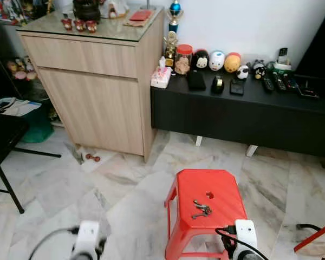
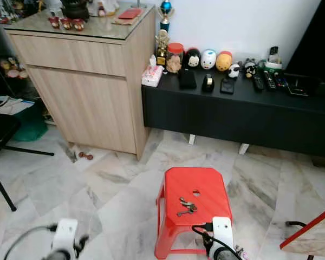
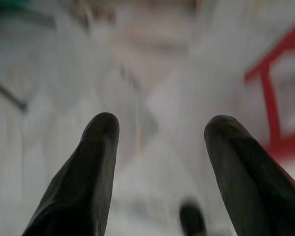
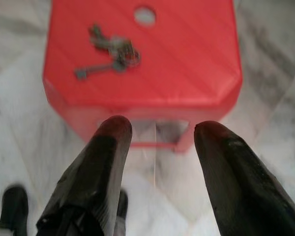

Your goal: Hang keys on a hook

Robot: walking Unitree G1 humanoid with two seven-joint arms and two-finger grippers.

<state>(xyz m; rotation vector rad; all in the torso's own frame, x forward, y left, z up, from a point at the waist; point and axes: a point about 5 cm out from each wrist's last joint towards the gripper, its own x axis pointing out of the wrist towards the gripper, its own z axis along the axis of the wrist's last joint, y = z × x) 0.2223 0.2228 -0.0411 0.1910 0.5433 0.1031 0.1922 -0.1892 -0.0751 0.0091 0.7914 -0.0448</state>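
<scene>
Marble floor (image 1: 124, 189) underfoot; wooden cabinet (image 1: 97, 81) against the wall, black bench (image 1: 244, 111) beside it carrying toys and remotes; red stool (image 1: 206, 208) stands directly before the robot; keys (image 1: 201, 209) lie flat on the stool seat, near its centre hole; no hook can be made out; right gripper (image 4: 160, 132) held low just short of the stool's near edge, fingers spread wide, empty; left gripper (image 3: 160, 125) over bare floor, fingers wide, empty; judgement: keys light, rigid, loose on a ring, apt to slide on smooth plastic; best pinched at the ring or bunched bows
</scene>
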